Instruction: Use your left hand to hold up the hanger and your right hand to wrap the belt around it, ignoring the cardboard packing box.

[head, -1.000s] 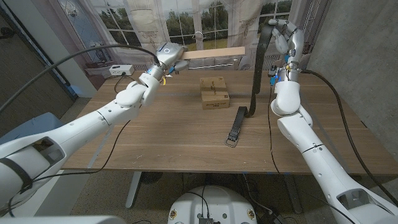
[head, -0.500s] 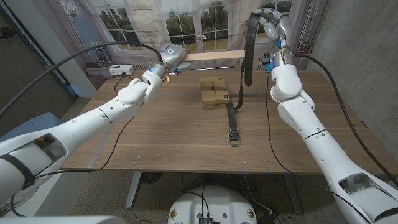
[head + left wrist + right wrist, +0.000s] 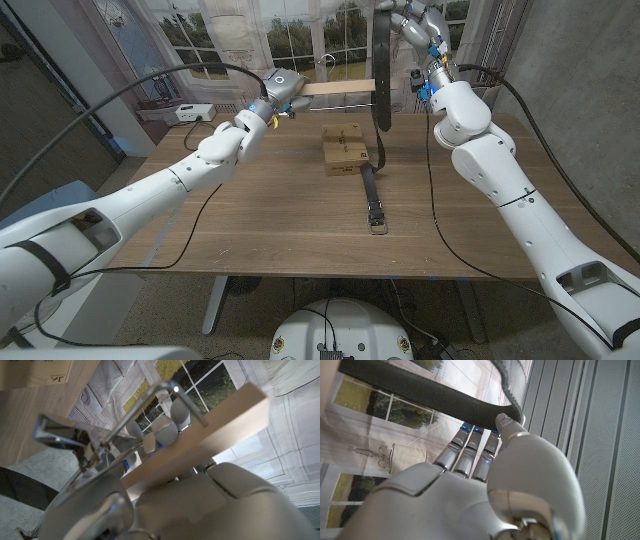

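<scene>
Holding belt [image 3: 379,80] beside hanger [image 3: 336,89].

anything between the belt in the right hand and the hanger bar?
Nothing visible. The right hand holds the belt up right by the free end of the hanger in the left hand; the cardboard box sits lower, on the table.

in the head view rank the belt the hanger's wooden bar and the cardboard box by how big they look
1. belt, longest, hanging from the right hand onto the table.
2. cardboard box.
3. wooden bar; longer but thinner than the box.
</scene>
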You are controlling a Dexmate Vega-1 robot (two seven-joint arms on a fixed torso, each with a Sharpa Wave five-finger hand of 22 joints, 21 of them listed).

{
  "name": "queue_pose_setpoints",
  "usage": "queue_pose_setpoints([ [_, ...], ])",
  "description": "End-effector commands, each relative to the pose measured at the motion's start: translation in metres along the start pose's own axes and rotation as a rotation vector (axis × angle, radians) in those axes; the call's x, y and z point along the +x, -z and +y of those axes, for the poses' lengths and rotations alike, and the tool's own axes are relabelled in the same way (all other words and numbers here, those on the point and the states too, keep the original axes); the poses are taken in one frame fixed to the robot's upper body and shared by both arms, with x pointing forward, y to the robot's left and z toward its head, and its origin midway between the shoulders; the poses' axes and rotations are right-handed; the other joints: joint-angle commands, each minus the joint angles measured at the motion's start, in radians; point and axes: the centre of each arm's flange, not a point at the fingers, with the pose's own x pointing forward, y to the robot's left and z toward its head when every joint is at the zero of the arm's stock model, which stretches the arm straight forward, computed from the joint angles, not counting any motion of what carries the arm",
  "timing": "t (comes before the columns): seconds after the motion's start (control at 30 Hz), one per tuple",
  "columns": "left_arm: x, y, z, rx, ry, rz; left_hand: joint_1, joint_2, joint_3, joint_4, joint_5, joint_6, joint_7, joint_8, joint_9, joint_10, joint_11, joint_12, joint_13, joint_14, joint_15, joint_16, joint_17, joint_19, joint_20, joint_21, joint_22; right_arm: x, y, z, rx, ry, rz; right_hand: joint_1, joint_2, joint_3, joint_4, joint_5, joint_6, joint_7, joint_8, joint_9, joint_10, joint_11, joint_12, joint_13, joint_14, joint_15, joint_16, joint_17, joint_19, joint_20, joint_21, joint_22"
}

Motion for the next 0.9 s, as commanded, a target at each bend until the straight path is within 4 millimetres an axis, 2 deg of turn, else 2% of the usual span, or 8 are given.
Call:
queue_pose_setpoints([
  [0.03, 0.035, -0.005, 0.004, -0.016, 0.031, 0.066, -0.005, 0.003, 0.006, 0.0, 0.007, -0.02, 0.035, 0.008, 0.001, 0.009, -0.006, 0.005, 0.001, 0.007, -0.003, 0.011, 0.004, 0.004, -0.056, 0.011, -0.001, -0.003, -0.026, 0.039, 0.007, -0.129, 0.009, -0.007, 0.01, -0.042, 0.039, 0.008, 0.01, 0.023, 0.007, 0.005, 0.006, 0.01, -0.002, 0.002, 0.01, -0.149, -0.001, 0.003, 0.004, 0.008, 0.008, 0.005],
  [0.3, 0.054, -0.006, 0.014, -0.059, -0.02, 0.122, -0.003, 0.008, 0.009, -0.001, 0.005, -0.02, 0.039, 0.015, -0.002, 0.015, -0.004, 0.005, 0.001, 0.007, -0.003, 0.015, 0.003, 0.009, -0.057, 0.02, 0.002, -0.014, -0.019, 0.049, 0.002, -0.159, 0.038, -0.002, 0.012, -0.037, 0.034, 0.013, 0.011, 0.032, 0.01, 0.005, 0.017, 0.029, -0.002, -0.001, 0.041, -0.148, -0.001, 0.0, 0.017, 0.018, 0.02, 0.006],
  [0.47, 0.06, -0.001, 0.021, -0.111, -0.07, 0.173, -0.002, 0.011, 0.01, -0.002, 0.004, -0.017, 0.042, 0.02, -0.002, 0.02, -0.005, 0.006, 0.001, 0.005, -0.004, 0.017, 0.002, 0.01, -0.057, 0.022, 0.002, -0.025, -0.003, 0.05, 0.023, -0.178, 0.064, 0.011, 0.017, -0.039, 0.026, 0.014, 0.016, 0.04, 0.012, 0.004, 0.025, 0.046, 0.0, -0.002, 0.091, -0.145, 0.027, 0.018, 0.055, 0.022, 0.042, 0.007],
  [0.63, 0.062, 0.005, 0.032, -0.163, -0.112, 0.195, -0.001, 0.014, 0.011, -0.002, 0.002, -0.018, 0.043, 0.025, 0.0, 0.024, -0.005, 0.006, 0.001, 0.01, -0.004, 0.025, 0.008, 0.014, -0.06, 0.025, 0.002, -0.045, 0.026, 0.046, 0.046, -0.191, 0.123, 0.02, 0.011, -0.029, 0.016, 0.019, 0.028, 0.058, 0.016, 0.0, 0.035, 0.061, 0.001, -0.006, 0.106, -0.133, 0.018, 0.011, 0.063, 0.031, 0.053, 0.008],
  [0.7, 0.062, 0.007, 0.036, -0.175, -0.127, 0.194, -0.001, 0.016, 0.011, -0.003, 0.001, -0.018, 0.044, 0.026, -0.001, 0.025, -0.006, 0.006, 0.001, 0.009, -0.004, 0.026, 0.008, 0.015, -0.061, 0.026, 0.002, -0.054, 0.041, 0.042, 0.064, -0.188, 0.16, 0.023, 0.01, -0.025, 0.013, 0.021, 0.028, 0.063, 0.017, 0.001, 0.036, 0.059, 0.001, -0.006, 0.107, -0.132, 0.014, 0.01, 0.061, 0.034, 0.054, 0.008],
  [0.9, 0.062, 0.013, 0.044, -0.198, -0.133, 0.185, 0.0, 0.018, 0.01, -0.003, -0.003, -0.021, 0.043, 0.029, -0.003, 0.028, -0.007, 0.006, 0.001, 0.014, -0.004, 0.039, 0.018, 0.015, -0.062, 0.029, 0.003, -0.077, 0.084, 0.027, 0.091, -0.187, 0.253, 0.02, 0.014, -0.018, 0.015, 0.022, 0.026, 0.07, 0.016, 0.001, 0.031, 0.065, 0.0, -0.004, 0.105, -0.123, 0.004, 0.009, 0.053, 0.036, 0.057, 0.008],
])
